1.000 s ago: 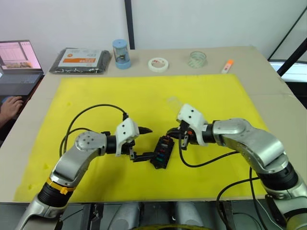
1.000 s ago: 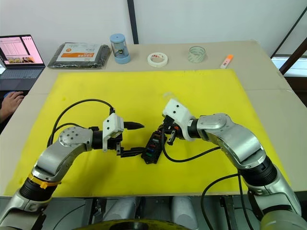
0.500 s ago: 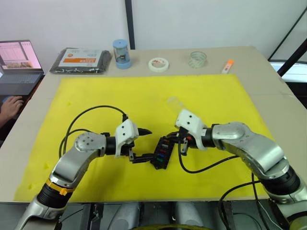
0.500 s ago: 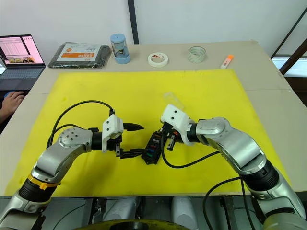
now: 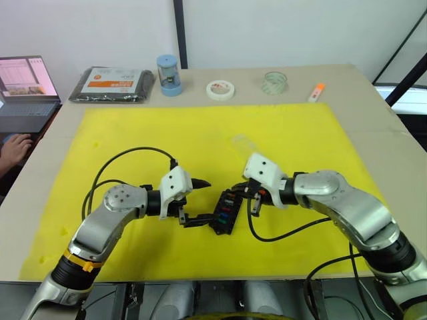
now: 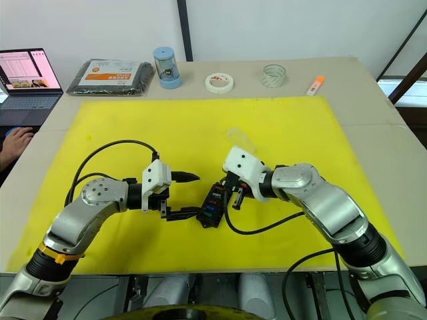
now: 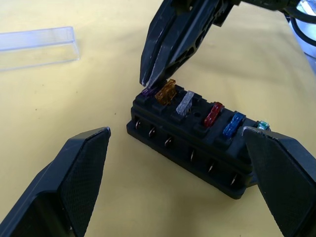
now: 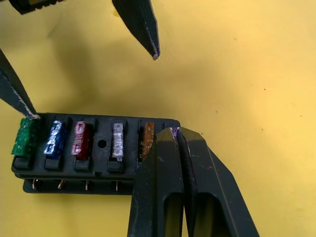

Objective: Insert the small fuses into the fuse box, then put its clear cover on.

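While our right gripper [image 8: 174, 132] presses purple fuse [image 7: 147, 91] into end slot, fingers closed on it, left gripper [image 7: 175, 163] stays spread wide, one finger [image 8: 19, 101] bracing fuse box [image 7: 192, 143] at green fuse [image 8: 21, 138]. Box at mat [image 5: 133, 133] six o'clock holds blue, red, clear, amber fuses. Clear cover [image 7: 37, 47] lies apart, toward twelve o'clock.

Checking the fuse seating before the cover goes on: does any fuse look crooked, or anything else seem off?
The amber fuse and pale clear fuse sit in their slots on the black rectangular fuse box, upright like the red fuse and blue fuse. The right end effector pinches the purple fuse at the end slot.
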You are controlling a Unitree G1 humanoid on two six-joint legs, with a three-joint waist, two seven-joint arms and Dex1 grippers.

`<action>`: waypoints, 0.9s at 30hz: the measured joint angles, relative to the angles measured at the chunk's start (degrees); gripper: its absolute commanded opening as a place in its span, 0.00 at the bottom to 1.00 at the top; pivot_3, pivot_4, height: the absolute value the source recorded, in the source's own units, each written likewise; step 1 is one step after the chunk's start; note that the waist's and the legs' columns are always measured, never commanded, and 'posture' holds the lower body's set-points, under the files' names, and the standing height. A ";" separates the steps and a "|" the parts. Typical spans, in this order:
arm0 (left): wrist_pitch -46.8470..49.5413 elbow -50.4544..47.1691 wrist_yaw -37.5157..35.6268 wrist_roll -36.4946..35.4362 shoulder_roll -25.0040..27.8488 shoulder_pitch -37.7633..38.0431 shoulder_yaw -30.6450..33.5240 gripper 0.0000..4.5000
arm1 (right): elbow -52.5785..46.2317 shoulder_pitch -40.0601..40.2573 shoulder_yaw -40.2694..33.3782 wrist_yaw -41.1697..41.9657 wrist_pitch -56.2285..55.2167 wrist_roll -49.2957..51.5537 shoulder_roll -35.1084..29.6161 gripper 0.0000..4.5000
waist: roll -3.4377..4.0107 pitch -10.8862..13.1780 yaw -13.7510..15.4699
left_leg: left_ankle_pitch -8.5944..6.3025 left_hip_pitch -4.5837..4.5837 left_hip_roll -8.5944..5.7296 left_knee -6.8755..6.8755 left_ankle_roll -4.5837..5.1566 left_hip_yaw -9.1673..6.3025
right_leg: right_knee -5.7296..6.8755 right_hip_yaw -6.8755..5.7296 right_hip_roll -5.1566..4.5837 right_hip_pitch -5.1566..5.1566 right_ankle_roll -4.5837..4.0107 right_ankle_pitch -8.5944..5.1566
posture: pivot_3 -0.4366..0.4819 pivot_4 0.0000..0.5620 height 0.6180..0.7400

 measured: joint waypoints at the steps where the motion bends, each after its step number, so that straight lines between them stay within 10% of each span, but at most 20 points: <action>1: -0.14 0.00 -0.04 0.00 0.00 0.01 0.00 1.00 | 0.13 0.01 -1.20 0.20 1.06 1.07 0.38 0.01 | 0.00 0.00 0.01 | 0.00 0.00 0.00 0.00 0.00 0.00 | 0.00 0.00 0.00 0.00 0.00 0.00 | 0.48 0.27 1.00; 13: 1.35 -1.12 -0.15 -0.51 0.94 -0.25 0.12 1.00 | 0.11 -0.30 -11.58 0.75 9.39 12.21 2.38 0.01 | 0.01 0.01 0.00 | -0.01 -0.01 0.00 -0.01 0.01 0.00 | 0.00 0.02 0.00 -0.01 0.00 0.00 | 0.48 0.27 1.00; 27: -1.32 -1.87 -5.36 -1.73 7.88 -0.43 3.18 1.00 | -0.29 4.33 -13.05 7.42 -7.44 8.72 -7.10 0.11 | 0.03 0.02 0.00 | -0.02 -0.01 0.01 -0.01 0.03 0.02 | -0.02 -0.01 0.00 0.00 0.00 0.00 | 0.48 0.27 1.00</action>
